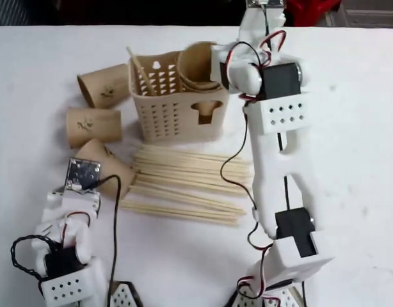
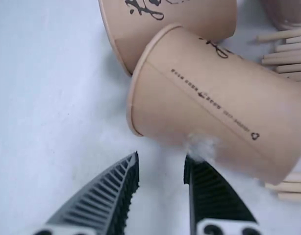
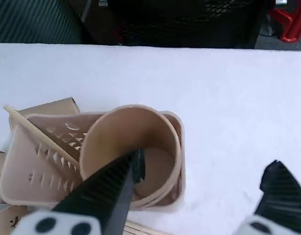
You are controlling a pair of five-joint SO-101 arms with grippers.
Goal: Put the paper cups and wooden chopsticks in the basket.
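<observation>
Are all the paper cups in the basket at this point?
No, three paper cups lie on their sides on the table, outside the basket.

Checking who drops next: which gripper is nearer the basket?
Right. The right gripper hangs over the basket and its stacked cups; the left gripper is off by a lying cup.
</observation>
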